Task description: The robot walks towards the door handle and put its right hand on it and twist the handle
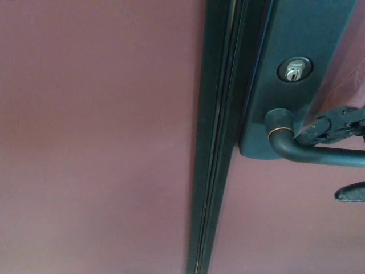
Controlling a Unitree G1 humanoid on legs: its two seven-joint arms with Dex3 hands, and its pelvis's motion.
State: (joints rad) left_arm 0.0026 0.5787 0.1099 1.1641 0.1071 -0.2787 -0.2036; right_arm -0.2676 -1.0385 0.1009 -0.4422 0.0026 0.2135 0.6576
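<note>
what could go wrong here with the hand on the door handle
Only fingertips of the right hand show around the door handle, one above, one below, at the picture's edge. A shallow hold like that might slip as it twists. The upper finger lies close to the backplate and could scrape it.
</note>
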